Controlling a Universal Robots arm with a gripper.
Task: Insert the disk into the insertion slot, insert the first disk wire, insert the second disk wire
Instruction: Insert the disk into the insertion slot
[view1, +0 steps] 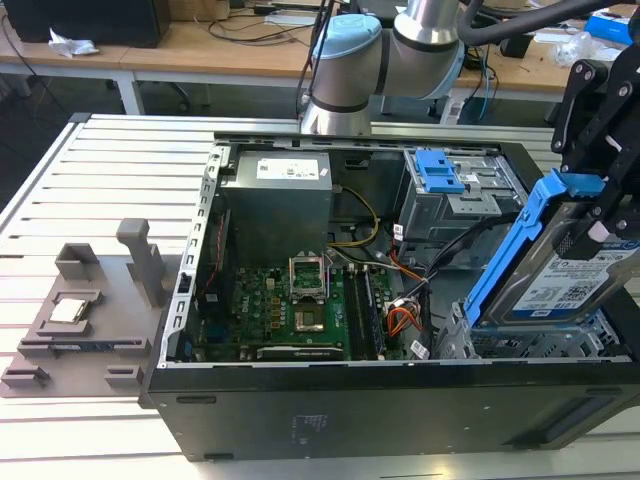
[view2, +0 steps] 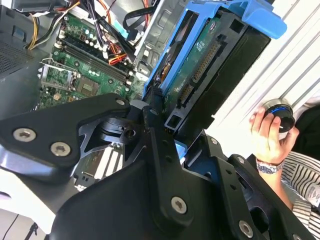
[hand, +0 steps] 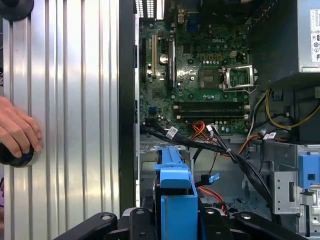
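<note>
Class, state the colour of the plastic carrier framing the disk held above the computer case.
Bright blue; the carrier shows best in the exterior view.

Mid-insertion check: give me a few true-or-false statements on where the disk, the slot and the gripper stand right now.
1. The gripper is shut on the disk. True.
2. The disk lies flat inside the slot. False: it is held tilted over the slot, not seated.
3. The computer case is closed. False: its side is open, with the motherboard in plain sight.
4. A person's hand rests on a round black knob outside the case. True.
</note>
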